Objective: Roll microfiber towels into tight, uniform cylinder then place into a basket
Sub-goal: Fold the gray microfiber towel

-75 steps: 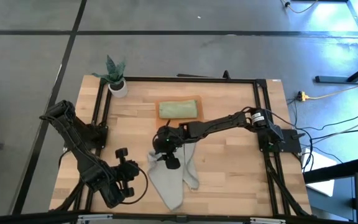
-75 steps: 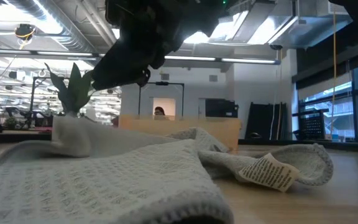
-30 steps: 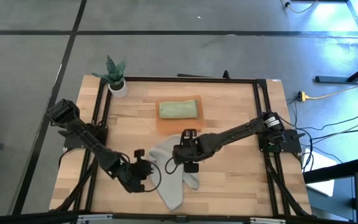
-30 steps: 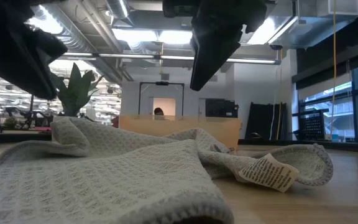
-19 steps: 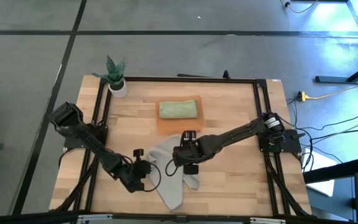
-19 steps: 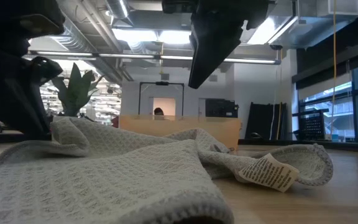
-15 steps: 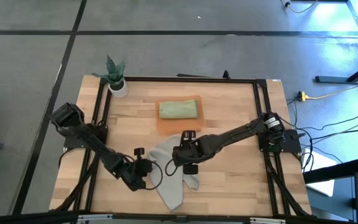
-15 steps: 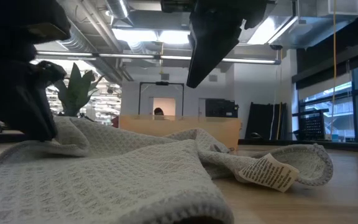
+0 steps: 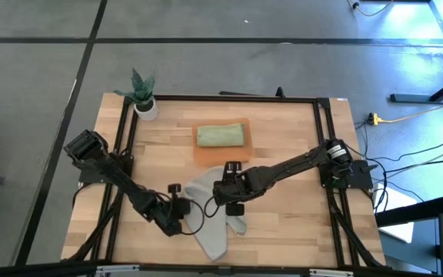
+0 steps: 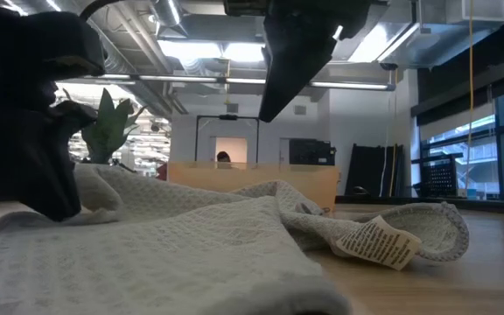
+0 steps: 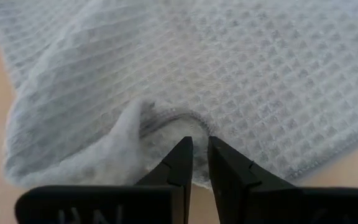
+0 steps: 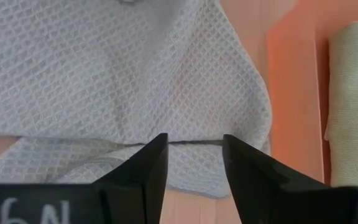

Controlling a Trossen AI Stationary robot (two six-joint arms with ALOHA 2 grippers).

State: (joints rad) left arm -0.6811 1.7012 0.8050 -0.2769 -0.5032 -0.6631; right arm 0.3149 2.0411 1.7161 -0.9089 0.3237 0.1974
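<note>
Two towels in play: a grey waffle-weave towel crumpled on the near middle of the wooden table, and a green towel already lying in the orange basket toward the far side. A white care tag sticks out of the grey towel's folded edge in the low view; it carries printed text, too small to read. Partial markings show on both wrist mounts, only '6N' on the right one legible.

Versus a second ago: the left gripper has moved in from beside the towel and is now at its left edge; in the low view its dark bulk has come down onto the cloth. The right gripper has barely shifted, and the towel's outline is much the same.

Left gripper: fingers nearly together, just over a bunched hem of the grey towel, not yet pinching it. Right gripper: fingers spread with a clear gap, poised over the towel's far edge just beside the basket, holding nothing; contact with the cloth cannot be told.

A potted plant stands at the table's far left corner, well apart from both arms.
</note>
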